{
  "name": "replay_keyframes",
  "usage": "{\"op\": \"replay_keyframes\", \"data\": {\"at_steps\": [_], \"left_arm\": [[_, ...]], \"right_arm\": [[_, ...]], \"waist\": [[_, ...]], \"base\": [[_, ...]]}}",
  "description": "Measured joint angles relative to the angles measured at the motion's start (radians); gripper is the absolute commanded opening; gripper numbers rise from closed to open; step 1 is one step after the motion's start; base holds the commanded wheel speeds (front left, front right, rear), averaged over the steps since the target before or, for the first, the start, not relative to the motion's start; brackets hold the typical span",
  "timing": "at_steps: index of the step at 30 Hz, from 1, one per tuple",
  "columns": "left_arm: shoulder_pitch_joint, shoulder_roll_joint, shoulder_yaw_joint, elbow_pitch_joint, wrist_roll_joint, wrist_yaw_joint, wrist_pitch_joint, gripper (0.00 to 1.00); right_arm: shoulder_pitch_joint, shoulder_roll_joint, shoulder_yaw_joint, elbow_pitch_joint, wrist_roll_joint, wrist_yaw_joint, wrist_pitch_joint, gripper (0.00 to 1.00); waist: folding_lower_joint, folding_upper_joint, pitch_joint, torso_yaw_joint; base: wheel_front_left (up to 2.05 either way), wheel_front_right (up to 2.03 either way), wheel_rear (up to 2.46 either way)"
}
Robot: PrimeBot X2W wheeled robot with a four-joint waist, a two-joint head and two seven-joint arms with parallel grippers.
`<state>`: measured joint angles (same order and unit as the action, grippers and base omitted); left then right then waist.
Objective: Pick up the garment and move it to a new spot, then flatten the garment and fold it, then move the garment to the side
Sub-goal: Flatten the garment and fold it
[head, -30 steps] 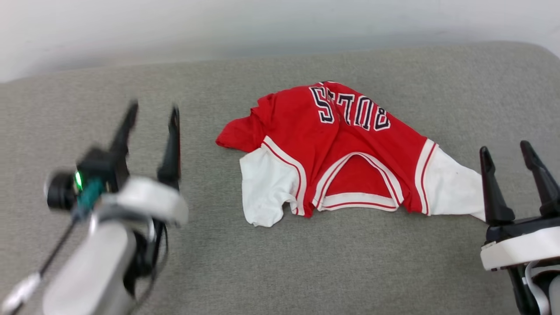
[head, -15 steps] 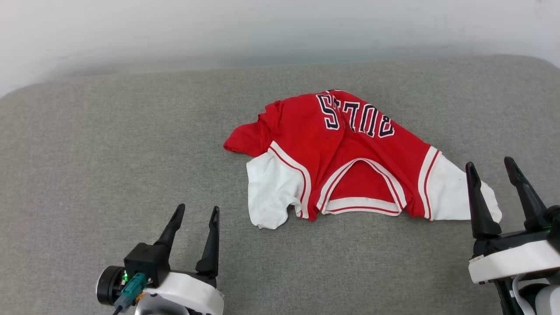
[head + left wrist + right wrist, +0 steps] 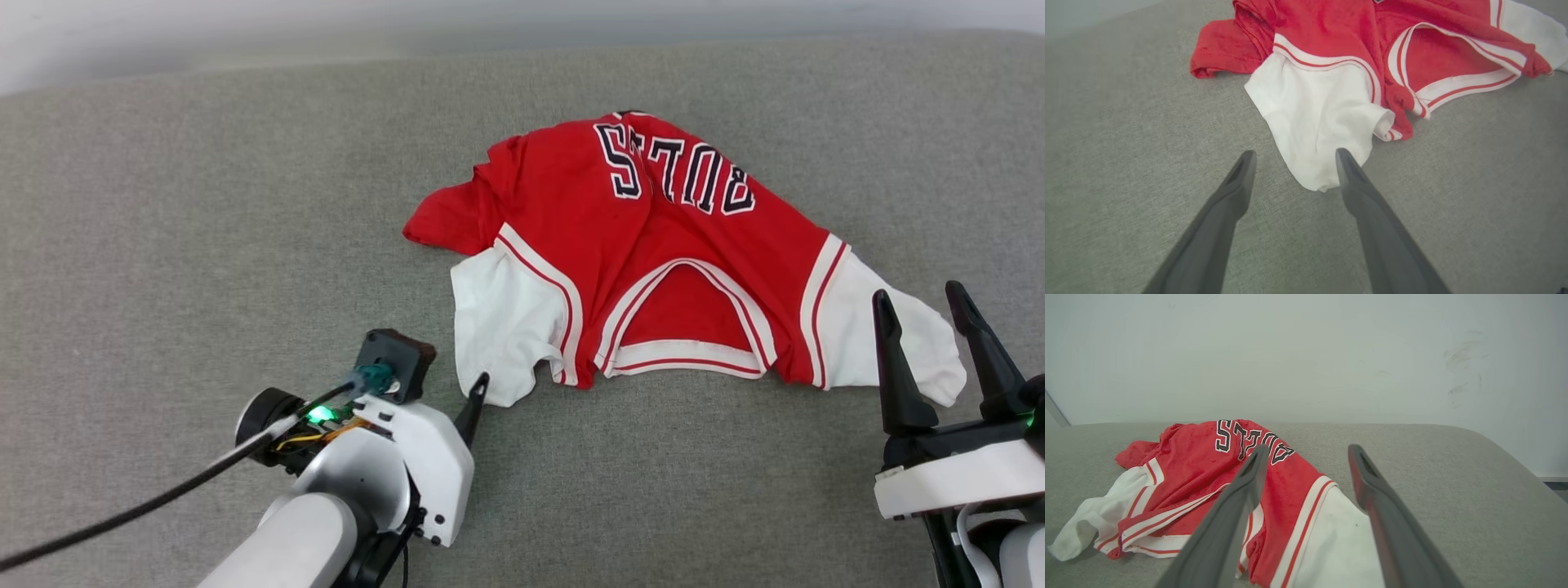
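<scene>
The garment (image 3: pixel 653 245) lies crumpled on the grey surface (image 3: pixel 204 245). The left gripper (image 3: pixel 1295 157), spread wide, straddles the tip of one white sleeve (image 3: pixel 1314 122), apparently to pinch it, though contact is hard to judge. The right gripper (image 3: pixel 918 296), also released, hovers by the other sleeve (image 3: pixel 849 343).

Bright, soft, even light falls from overhead on the grey woven fabric surface (image 3: pixel 163 204), so the crumpled red T-shirt with white sleeves (image 3: pixel 653 229) casts only thin, faint shadows along its edges, and the folds in its white cloth stay readable. The head view is sharp from edge to edge. Both wrist views bow the scene toward their edges through the wide lens, and the long dark fingers (image 3: pixel 1235 192) turn soft, slightly out of focus, close to the bottom edge.
</scene>
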<state>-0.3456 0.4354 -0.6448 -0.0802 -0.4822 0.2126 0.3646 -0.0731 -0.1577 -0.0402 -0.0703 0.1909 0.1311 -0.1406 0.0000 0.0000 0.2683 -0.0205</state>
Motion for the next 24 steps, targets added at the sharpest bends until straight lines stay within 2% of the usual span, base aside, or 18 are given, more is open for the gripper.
{"op": "replay_keyframes", "data": {"at_steps": [3, 10, 20, 21, 22, 24], "left_arm": [[-0.030, -0.007, -0.021, 0.007, -0.011, -0.007, 0.076, 1.00], [-0.085, -0.014, -0.041, 0.052, -0.006, -0.010, 0.151, 1.00], [-0.096, -0.017, -0.089, 0.134, -0.007, -0.047, 0.177, 1.00], [-0.099, -0.024, -0.090, 0.146, -0.010, -0.054, 0.176, 0.39], [-0.104, -0.029, -0.091, 0.156, -0.015, -0.059, 0.170, 0.00], [-0.106, -0.038, -0.089, 0.175, -0.021, -0.063, 0.149, 0.00]], "right_arm": [[-0.009, -0.002, 0.000, -0.001, -0.002, 0.000, -0.003, 1.00], [-0.025, -0.002, 0.000, 0.003, -0.003, 0.000, -0.009, 1.00], [-0.033, -0.002, -0.004, 0.010, -0.006, 0.000, -0.017, 1.00], [-0.035, -0.002, -0.003, 0.010, -0.006, 0.000, -0.017, 1.00], [-0.036, -0.002, -0.002, 0.011, -0.006, 0.000, -0.017, 1.00], [-0.038, -0.001, 0.000, 0.013, -0.007, 0.000, -0.017, 1.00]], "waist": [[0.0000, 0.0000, 0.025, -0.006], [0.0001, 0.0000, 0.071, -0.020], [0.0000, 0.0000, 0.095, -0.030], [0.0001, 0.0001, 0.095, -0.030], [0.0000, 0.0000, 0.095, -0.030], [0.0000, 0.0000, 0.093, -0.029]], "base": [[0.00, 0.00, 0.00], [0.00, 0.00, 0.00], [0.00, 0.00, 0.00], [0.00, 0.00, 0.00], [0.00, 0.00, 0.00], [0.00, 0.00, 0.00]]}}
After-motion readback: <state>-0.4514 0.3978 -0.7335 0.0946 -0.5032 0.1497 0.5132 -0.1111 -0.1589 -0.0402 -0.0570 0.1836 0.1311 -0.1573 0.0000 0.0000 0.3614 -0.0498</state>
